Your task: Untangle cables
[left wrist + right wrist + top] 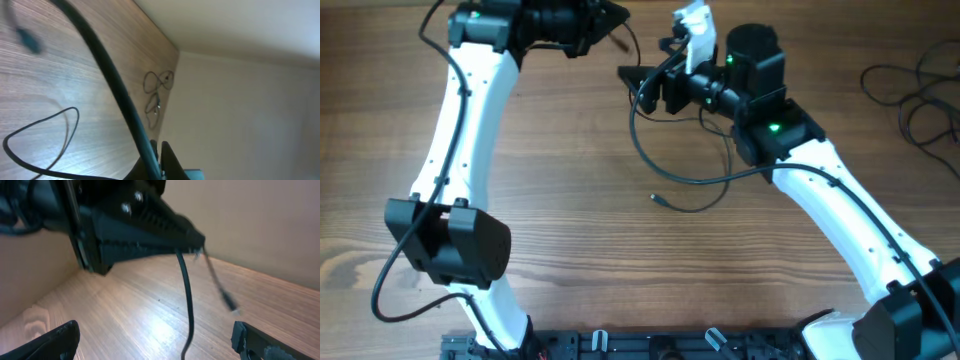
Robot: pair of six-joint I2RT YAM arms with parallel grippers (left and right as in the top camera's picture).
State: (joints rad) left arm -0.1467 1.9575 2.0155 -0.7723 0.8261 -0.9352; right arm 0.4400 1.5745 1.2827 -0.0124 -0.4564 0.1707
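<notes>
Right wrist view puts the left pincer (196, 244) straight ahead, its jaws pressed together on the cable (187, 295), which drops from the tip toward the worktop (125, 305). Just beside that tip a short tail dangles with a plug (231, 306) on its end, clear of the wood. Below the left pincer, the right pincer (155, 332) stands spread wide and holds nothing, with one finger on each side of the hanging strand.

Overhead, further out from the left pincer (613, 18), what seems to be the same cable sweeps into a broad loop (665, 170) on the wood and ends at a far plug (657, 198). Well apart from the left pincer, more cables (920, 90) lie in a loose heap.

The cable looks thin, light and limp. It will likely sag, swing and follow any pull rather than hold a shape, and its smooth jacket may slide through a light grip. The best hold is probably on the hanging strand just below the left pincer, or at a plug, whose moulded body gives the fingers something to bite.
</notes>
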